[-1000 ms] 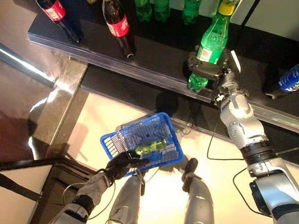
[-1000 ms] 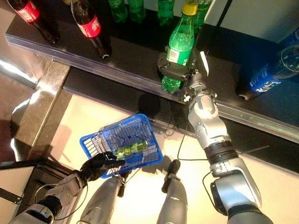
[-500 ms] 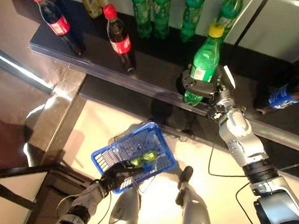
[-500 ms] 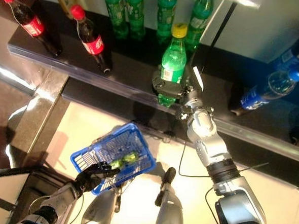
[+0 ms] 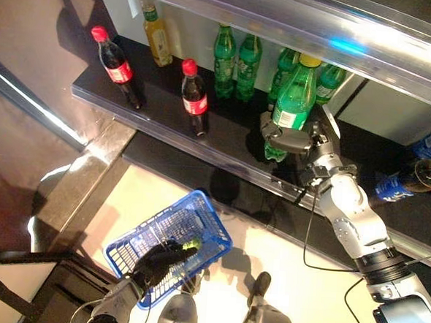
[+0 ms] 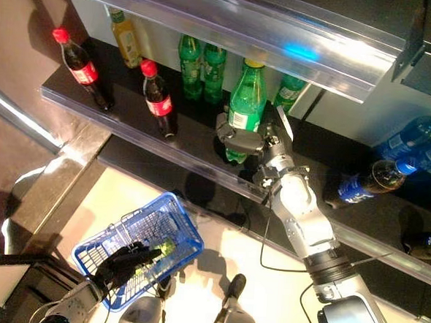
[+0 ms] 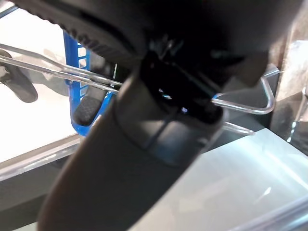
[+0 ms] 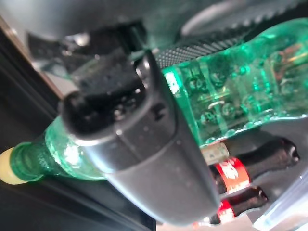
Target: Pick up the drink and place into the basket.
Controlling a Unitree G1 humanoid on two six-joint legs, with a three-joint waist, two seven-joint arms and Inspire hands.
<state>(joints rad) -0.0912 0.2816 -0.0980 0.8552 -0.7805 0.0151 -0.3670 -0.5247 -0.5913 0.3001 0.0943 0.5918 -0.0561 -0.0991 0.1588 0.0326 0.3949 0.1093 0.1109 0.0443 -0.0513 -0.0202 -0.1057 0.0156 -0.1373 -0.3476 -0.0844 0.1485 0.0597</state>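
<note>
Right hand (image 5: 294,139) grips a ribbed green plastic bottle (image 5: 293,102); left hand (image 5: 157,260) clasps the blue wire-handled mesh basket (image 5: 168,234).

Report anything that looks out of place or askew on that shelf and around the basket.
Nothing stands out. The shelf bottles stand upright; the right hand grips an upright green bottle, and the left hand holds the blue basket tilted.
</note>
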